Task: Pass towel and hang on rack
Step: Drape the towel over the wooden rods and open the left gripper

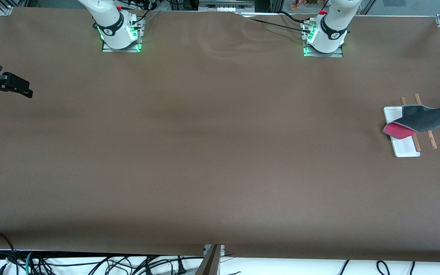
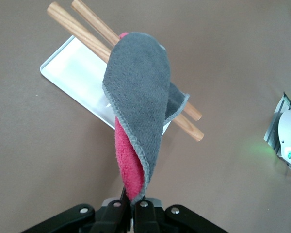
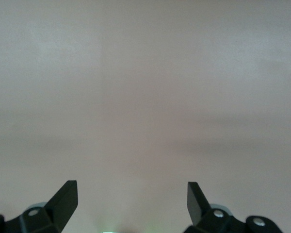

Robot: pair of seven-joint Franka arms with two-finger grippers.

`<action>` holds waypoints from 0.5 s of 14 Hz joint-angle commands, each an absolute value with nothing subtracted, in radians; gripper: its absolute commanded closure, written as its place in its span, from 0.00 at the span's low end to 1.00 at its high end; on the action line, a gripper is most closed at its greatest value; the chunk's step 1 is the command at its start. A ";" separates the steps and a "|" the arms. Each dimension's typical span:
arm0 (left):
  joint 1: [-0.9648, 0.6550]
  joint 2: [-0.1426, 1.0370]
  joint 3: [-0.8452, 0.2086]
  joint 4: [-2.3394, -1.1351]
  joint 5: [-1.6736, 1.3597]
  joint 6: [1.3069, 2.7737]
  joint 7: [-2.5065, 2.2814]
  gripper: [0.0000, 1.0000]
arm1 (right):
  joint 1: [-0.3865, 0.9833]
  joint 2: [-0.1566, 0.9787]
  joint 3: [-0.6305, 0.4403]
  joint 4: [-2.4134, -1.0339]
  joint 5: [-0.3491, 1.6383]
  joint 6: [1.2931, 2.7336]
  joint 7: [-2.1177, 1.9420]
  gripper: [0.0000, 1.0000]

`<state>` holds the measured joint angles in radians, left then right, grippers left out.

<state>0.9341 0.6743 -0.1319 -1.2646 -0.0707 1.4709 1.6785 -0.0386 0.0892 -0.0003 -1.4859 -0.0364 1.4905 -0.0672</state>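
Note:
The towel (image 1: pixel 428 117), dark grey with a pink-red underside, stretches across the rack's two wooden rods (image 1: pixel 431 139). Its pink end droops over the rack's white base (image 1: pixel 405 147) at the left arm's end of the table. In the left wrist view my left gripper (image 2: pixel 134 205) is shut on one corner of the towel (image 2: pixel 138 82), out beyond the rods (image 2: pixel 82 31). In the front view that gripper sits at the picture's edge, almost out of sight. My right gripper (image 1: pixel 27 91) waits open over the right arm's end of the table, its jaws (image 3: pixel 131 194) empty.
Brown cloth covers the whole table. The two arm bases (image 1: pixel 120 32) (image 1: pixel 325 38) stand along the edge farthest from the front camera. Cables (image 1: pixel 90 265) hang below the nearest edge. The left arm's base (image 2: pixel 288 141) shows in the left wrist view.

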 commanded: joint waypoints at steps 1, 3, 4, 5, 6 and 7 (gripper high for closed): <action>0.934 0.687 -0.124 -1.224 -0.044 1.463 1.706 0.00 | -0.035 0.084 -0.008 -1.489 -0.021 1.494 -0.087 0.00; 0.933 0.684 -0.124 -1.220 -0.044 1.463 1.700 0.00 | -0.037 0.084 -0.008 -1.489 -0.021 1.494 -0.087 0.00; 0.933 0.683 -0.123 -1.216 -0.044 1.465 1.697 0.00 | -0.037 0.084 -0.008 -1.489 -0.023 1.494 -0.087 0.00; 0.928 0.683 -0.123 -1.200 -0.044 1.463 1.695 0.00 | -0.037 0.087 -0.008 -1.489 -0.021 1.496 -0.087 0.00; 0.925 0.684 -0.124 -1.180 -0.044 1.465 1.692 0.00 | -0.037 0.090 -0.008 -1.488 -0.021 1.496 -0.087 0.00; 0.922 0.684 -0.127 -1.166 -0.046 1.471 1.681 0.00 | -0.037 0.091 -0.008 -1.488 -0.023 1.496 -0.087 0.00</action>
<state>0.9323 0.6759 -0.1244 -1.2191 -0.0707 1.4740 1.6779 -0.0386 0.0918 -0.0004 -1.4859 -0.0364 1.4908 -0.0686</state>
